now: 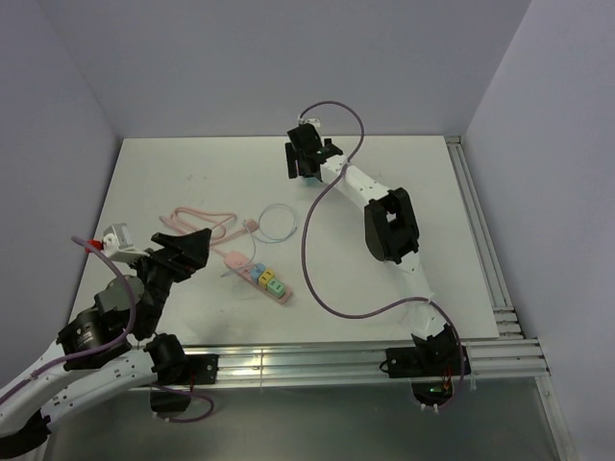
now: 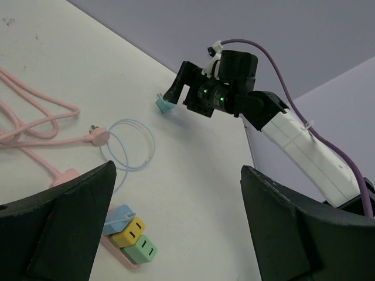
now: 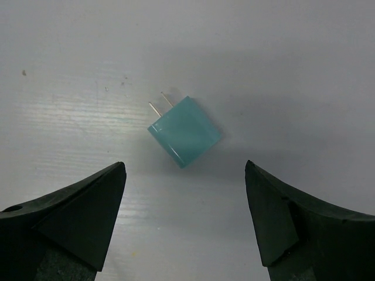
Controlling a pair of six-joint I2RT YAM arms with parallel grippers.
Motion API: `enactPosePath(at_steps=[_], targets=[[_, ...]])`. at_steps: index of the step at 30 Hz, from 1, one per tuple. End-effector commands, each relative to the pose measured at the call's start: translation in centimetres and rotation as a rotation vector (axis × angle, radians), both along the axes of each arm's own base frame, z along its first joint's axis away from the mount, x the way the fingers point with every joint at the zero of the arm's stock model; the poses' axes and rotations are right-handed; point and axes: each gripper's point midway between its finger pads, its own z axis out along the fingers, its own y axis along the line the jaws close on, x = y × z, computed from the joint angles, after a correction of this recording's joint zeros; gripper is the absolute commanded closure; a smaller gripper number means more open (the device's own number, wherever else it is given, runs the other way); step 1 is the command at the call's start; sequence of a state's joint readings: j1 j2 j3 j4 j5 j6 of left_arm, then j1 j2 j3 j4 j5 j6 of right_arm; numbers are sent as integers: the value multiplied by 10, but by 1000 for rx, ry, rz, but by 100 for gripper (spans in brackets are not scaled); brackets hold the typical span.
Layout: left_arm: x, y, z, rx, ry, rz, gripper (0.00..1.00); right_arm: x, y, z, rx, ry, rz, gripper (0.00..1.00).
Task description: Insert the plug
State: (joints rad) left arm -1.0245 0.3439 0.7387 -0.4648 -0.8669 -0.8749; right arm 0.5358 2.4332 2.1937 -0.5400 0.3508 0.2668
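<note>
Teal plug (image 3: 184, 131) lies loose on the table (image 3: 293, 70), untouched, just beyond the fingertips of the right gripper (image 3: 184, 168), which is wide open and empty; left gripper (image 2: 177, 170) is likewise spread and empty, pink power strip (image 2: 132, 237) on the table well below its fingertips.

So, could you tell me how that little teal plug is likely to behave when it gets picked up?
The teal plug looks like a small solid block, so it is probably stiff and light. Its faces look smooth and glossy, so it might slip or twist in a pinch. Boxy and lying flat on the table, it seems unlikely to roll.
</note>
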Motion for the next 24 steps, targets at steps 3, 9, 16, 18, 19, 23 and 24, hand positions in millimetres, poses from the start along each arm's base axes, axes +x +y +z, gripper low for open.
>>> enactPosePath(at_steps=[3, 9, 16, 18, 19, 23, 24], targets=[[4, -9, 2, 13, -20, -17, 6, 13, 2, 3, -91, -26, 164, 11], [4, -10, 3, 10, -24, -22, 5, 16, 2, -15, -179, -16, 281, 12], [2, -4, 4, 11, -27, -7, 5, 26, -4, -21, -114, 18, 344, 16], [2, -3, 6, 6, -35, -8, 5, 29, -5, -19, -119, 11, 341, 16], [2, -3, 5, 12, -35, -5, 5, 28, -6, -22, -115, 23, 345, 16], [4, -4, 6, 15, -36, -5, 4, 32, -9, -19, -89, 22, 339, 16], [4, -5, 6, 17, -35, -5, 4, 32, -8, -18, -86, 24, 347, 16]])
